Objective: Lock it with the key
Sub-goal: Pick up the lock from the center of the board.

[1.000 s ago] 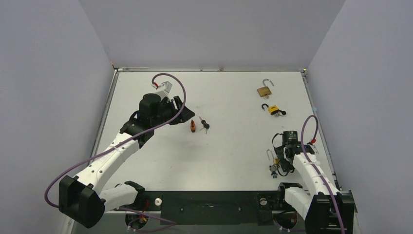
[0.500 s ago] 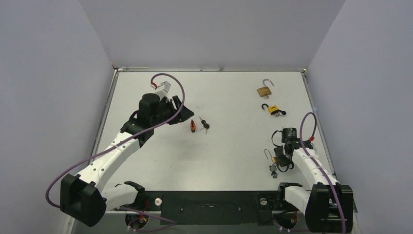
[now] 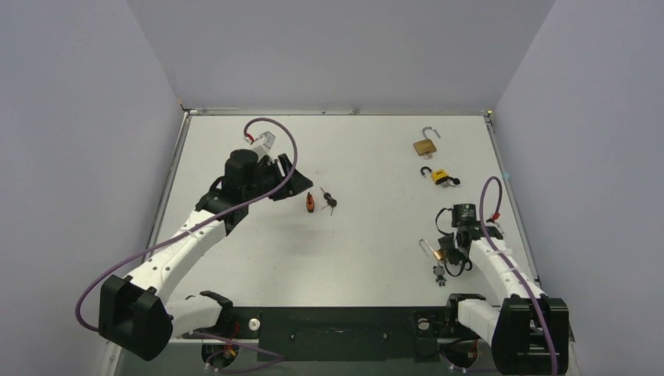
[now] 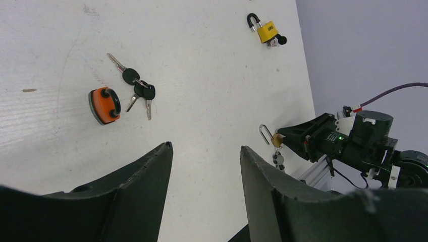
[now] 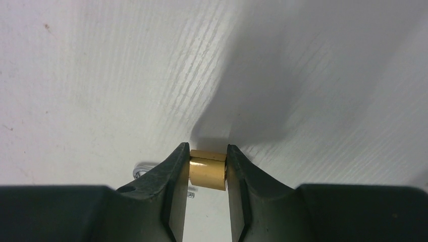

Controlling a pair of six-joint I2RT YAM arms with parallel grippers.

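- Since a second ago, we see the right pincer has narrowed its jaws and now grips the small brass padlock, one finger pressed on each side of the body.
- In the top view the padlock's open shackle has slid a little leftward and now leans toward the upper left. The right wrist sits slightly higher in the frame than before.
- The left pincer has not moved. Its jaws stand wide apart and hold nothing, and it hovers left of centre in the top view.
- We find the small brass padlock at the lower right of the top view, sitting between the right pincer's fingertips on the table.
- Its key bunch lies just below the padlock in that view, outside the jaws.
- The orange padlock and loose keys lie untouched in the upper left of the left wrist view.
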